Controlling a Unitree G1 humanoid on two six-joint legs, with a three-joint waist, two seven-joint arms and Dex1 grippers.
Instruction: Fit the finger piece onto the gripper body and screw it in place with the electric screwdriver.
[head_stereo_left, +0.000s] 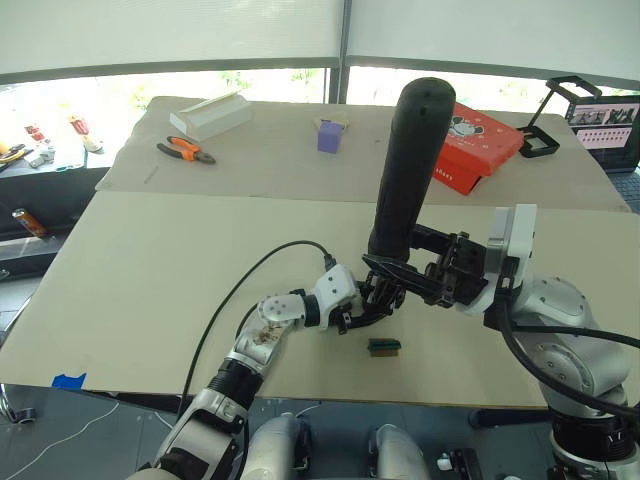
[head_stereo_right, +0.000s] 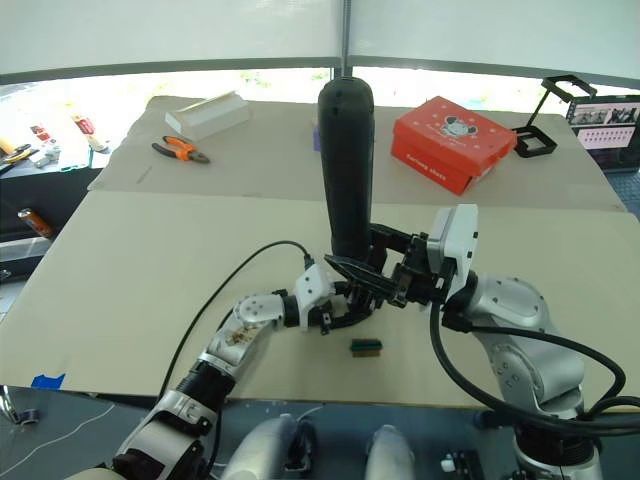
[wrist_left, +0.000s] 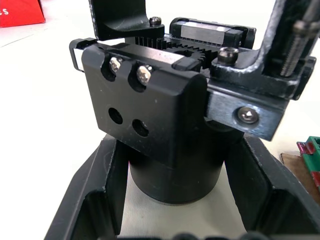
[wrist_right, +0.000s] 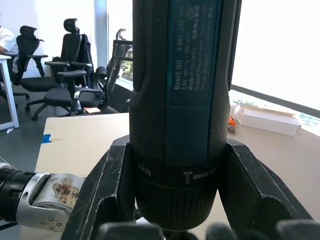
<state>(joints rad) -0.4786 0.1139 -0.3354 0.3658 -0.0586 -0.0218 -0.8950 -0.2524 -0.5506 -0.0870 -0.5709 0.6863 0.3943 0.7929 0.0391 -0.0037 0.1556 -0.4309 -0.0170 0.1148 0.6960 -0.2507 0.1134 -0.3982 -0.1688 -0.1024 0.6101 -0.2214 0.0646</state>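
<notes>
Near the front middle of the tabletop (head_stereo_left: 150, 290), the right claw (head_stereo_left: 400, 272) is clamped around the lower end of the electric screwdriver (head_stereo_left: 408, 165), which stands nearly upright with its top leaning slightly toward 1 o'clock. Directly beneath it, the left claw (head_stereo_left: 372, 305) grips the rounded base of the gripper body (wrist_left: 160, 120), one finger on each side. Two silver screws (wrist_left: 130, 70) sit in its upper face above two empty holes. The screwdriver's bit is hidden, so contact seems likely but cannot be confirmed. A small green block (head_stereo_left: 384, 346) lies just at 5 o'clock from the left claw.
</notes>
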